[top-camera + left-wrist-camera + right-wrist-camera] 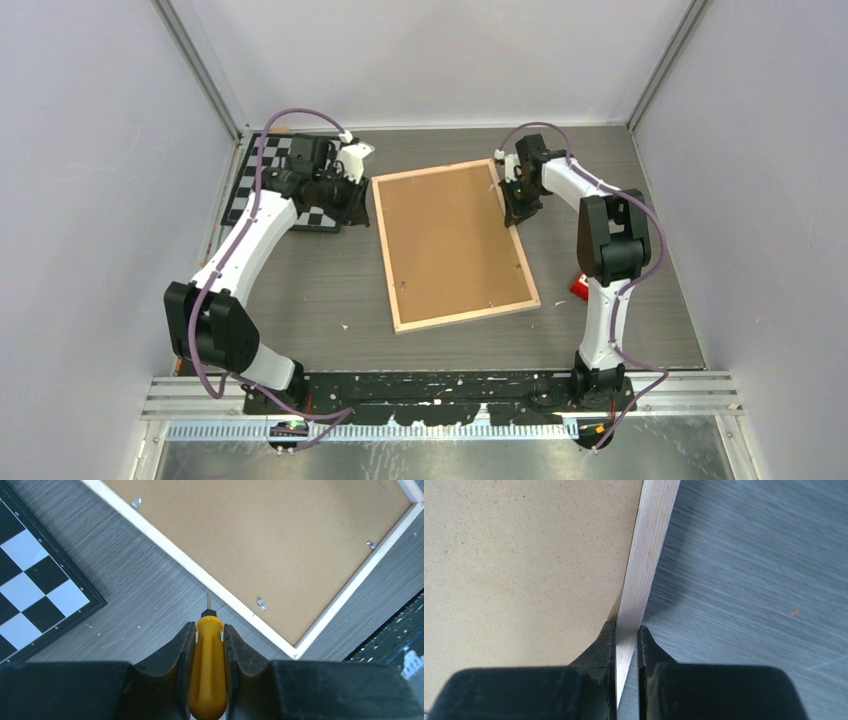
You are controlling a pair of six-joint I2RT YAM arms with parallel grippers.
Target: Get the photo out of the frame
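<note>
The frame [450,245] lies face down in the middle of the table, showing its brown fibreboard back and pale wood rim. The photo is hidden under that panel. My left gripper [209,626] is shut on a yellow-handled screwdriver [209,675]. Its metal tip points at the table just short of the frame's left rim [220,589], near a metal tab [260,603]. My right gripper [626,626] straddles the frame's right rim [646,555] near the far corner, one finger on the fibreboard [524,555] side and one outside, both pressed against the wood.
A black-and-white checkerboard [258,172] lies at the back left, under the left arm, and shows in the left wrist view as the checkerboard [35,590]. A small red object [579,288] sits by the right arm. More metal tabs [370,544] hold the back panel.
</note>
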